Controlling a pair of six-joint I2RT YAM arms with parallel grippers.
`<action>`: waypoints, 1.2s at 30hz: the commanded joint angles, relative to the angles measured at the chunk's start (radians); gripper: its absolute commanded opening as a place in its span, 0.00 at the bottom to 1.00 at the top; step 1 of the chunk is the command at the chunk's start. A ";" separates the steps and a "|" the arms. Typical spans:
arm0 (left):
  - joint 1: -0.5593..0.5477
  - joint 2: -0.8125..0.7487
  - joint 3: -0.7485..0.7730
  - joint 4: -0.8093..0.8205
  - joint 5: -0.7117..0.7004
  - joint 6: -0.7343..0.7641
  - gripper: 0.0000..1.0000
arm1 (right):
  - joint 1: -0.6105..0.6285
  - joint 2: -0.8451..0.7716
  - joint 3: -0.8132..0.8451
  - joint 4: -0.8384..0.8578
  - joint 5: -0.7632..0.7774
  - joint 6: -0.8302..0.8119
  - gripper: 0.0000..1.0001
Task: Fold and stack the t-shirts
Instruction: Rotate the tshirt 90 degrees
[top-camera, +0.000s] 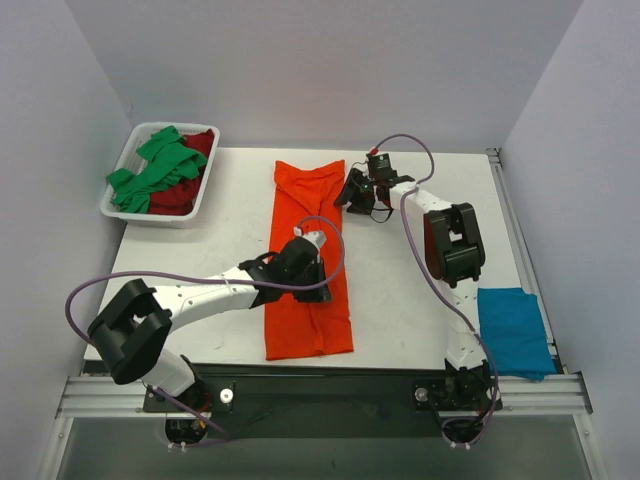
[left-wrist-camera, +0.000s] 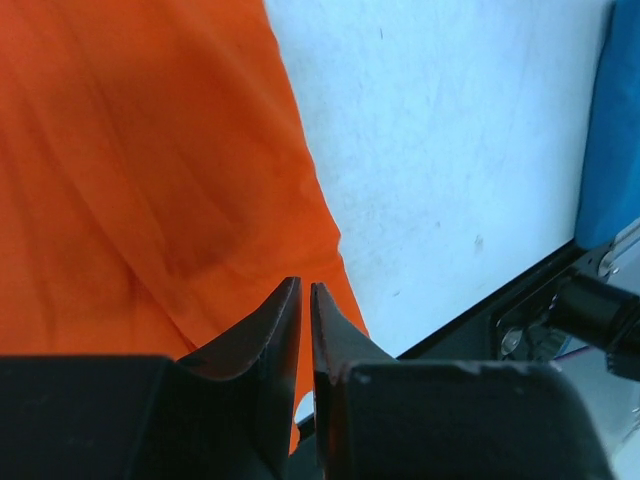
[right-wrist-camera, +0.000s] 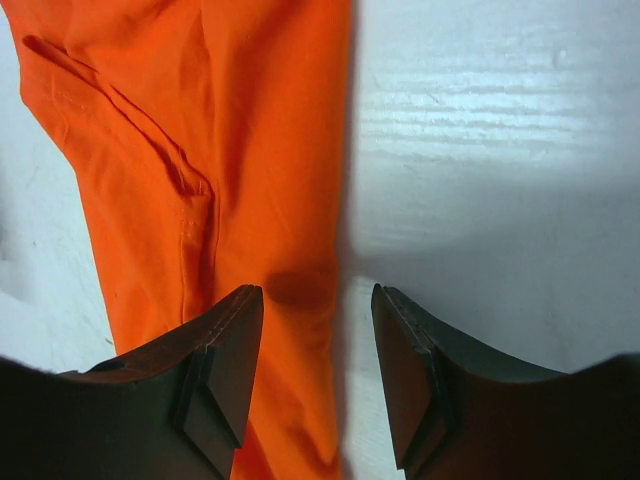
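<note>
The bright orange t-shirt (top-camera: 305, 200) lies folded into a long narrow strip down the middle of the table. My left gripper (top-camera: 320, 292) is shut and empty, just above the strip's near right part (left-wrist-camera: 130, 150); its tips (left-wrist-camera: 305, 285) are by the cloth's right edge. My right gripper (top-camera: 347, 193) is open at the strip's far right edge, and that edge (right-wrist-camera: 230, 120) runs between its jaws (right-wrist-camera: 318, 292). The teal blue t-shirt (top-camera: 513, 330) lies folded at the near right corner. The green t-shirt (top-camera: 155, 170) and the dark red t-shirt (top-camera: 180, 195) lie crumpled in the tray.
The white tray (top-camera: 150, 218) stands at the far left corner of the table. White walls enclose the table on three sides. A black rail runs along the near edge (top-camera: 330, 385). The teal shirt also shows at the right of the left wrist view (left-wrist-camera: 608, 130).
</note>
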 joint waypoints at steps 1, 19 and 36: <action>-0.083 0.012 -0.005 -0.006 -0.063 -0.004 0.19 | 0.001 0.035 0.051 -0.010 -0.016 0.027 0.48; -0.275 0.178 -0.019 -0.018 -0.076 -0.044 0.00 | -0.013 0.133 0.105 -0.004 -0.046 0.088 0.05; -0.269 0.078 -0.023 -0.006 -0.001 -0.008 0.13 | -0.051 0.130 0.184 -0.101 -0.046 0.022 0.23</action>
